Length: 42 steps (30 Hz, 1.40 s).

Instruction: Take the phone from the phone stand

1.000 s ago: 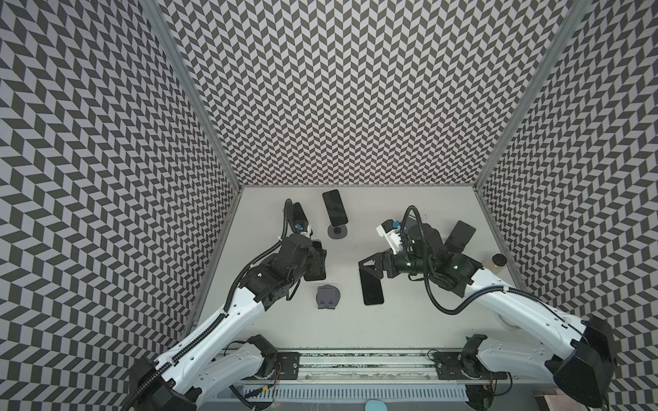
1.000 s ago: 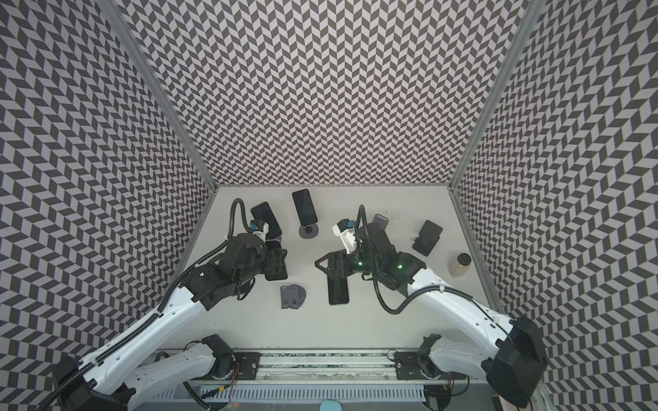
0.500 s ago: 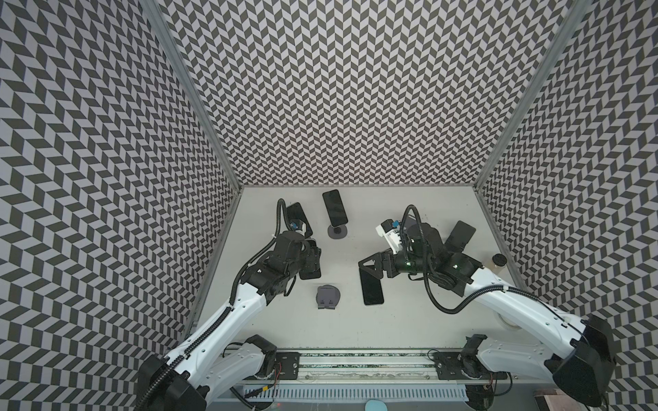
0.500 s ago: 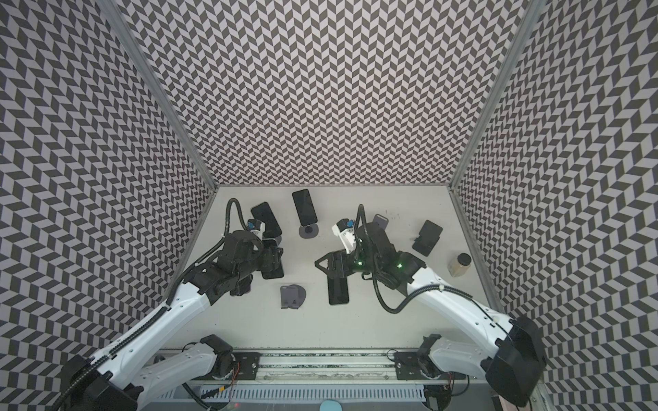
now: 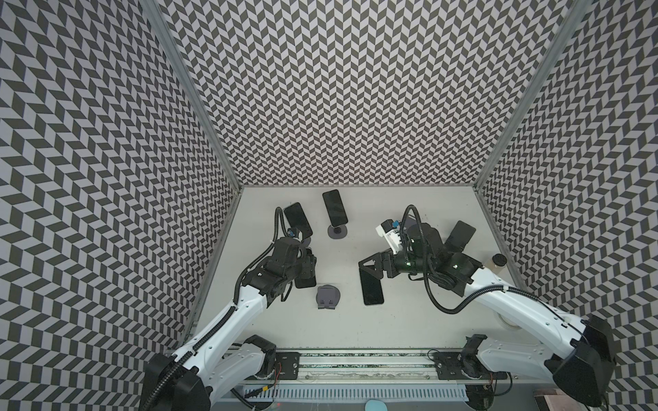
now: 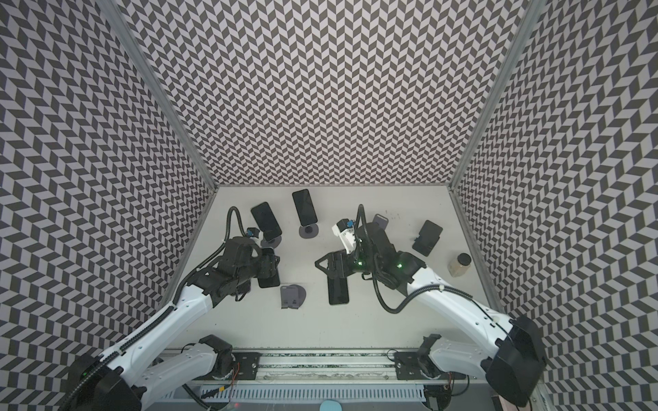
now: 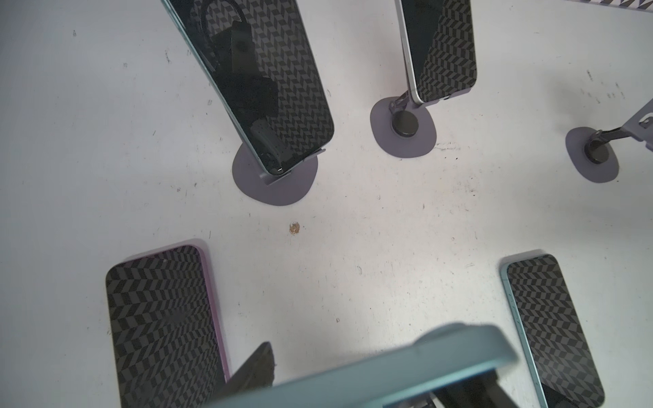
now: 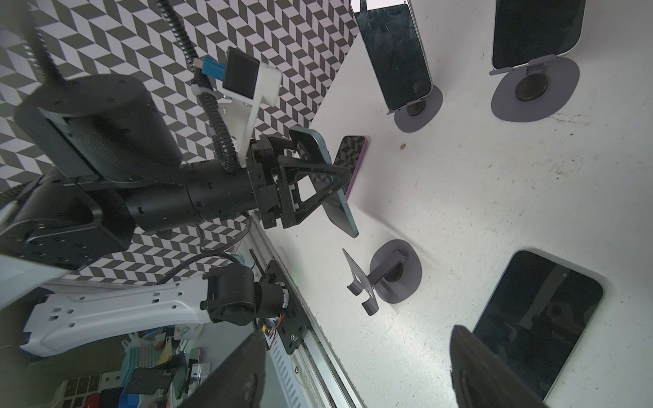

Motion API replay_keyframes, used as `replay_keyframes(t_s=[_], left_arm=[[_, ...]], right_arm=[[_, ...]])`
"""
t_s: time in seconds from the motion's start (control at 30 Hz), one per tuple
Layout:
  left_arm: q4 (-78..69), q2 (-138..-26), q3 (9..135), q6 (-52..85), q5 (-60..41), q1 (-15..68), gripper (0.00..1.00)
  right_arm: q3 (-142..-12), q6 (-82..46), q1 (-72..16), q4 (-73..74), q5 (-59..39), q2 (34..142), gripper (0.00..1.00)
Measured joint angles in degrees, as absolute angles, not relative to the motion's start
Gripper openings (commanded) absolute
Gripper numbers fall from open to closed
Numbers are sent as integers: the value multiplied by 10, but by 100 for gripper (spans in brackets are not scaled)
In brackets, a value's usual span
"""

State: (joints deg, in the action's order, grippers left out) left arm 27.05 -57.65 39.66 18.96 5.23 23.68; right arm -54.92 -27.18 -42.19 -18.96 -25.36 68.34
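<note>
My left gripper (image 5: 307, 262) is shut on a teal phone (image 8: 334, 183), gripping it by its side edges and holding it tilted above the table. In the left wrist view the held phone (image 7: 388, 367) crosses the lower edge beside one dark finger (image 7: 256, 365). An empty grey phone stand (image 5: 328, 297) sits just right of that gripper, also seen as the stand (image 8: 392, 272) in the right wrist view. My right gripper (image 5: 370, 264) stands open with nothing between its fingers, above one end of a flat dark phone (image 5: 372, 293).
Two phones (image 5: 298, 220) (image 5: 335, 207) rest on stands at the back left, and another phone (image 5: 460, 236) on a stand at the back right. A purple-edged phone (image 7: 162, 325) lies flat under my left gripper. A small bottle (image 5: 497, 263) stands by the right wall.
My left arm has shifted slightly left and toward the front with the teal phone still in its grip. The right arm has not moved.
</note>
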Motion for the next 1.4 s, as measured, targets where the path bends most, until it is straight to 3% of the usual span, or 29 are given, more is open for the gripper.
replay_keyframes(t_s=[1.4], left_arm=[[227,-682,361,170,-15,195,66]], right_arm=[[-549,-265,-422,-193,-254,683,80]])
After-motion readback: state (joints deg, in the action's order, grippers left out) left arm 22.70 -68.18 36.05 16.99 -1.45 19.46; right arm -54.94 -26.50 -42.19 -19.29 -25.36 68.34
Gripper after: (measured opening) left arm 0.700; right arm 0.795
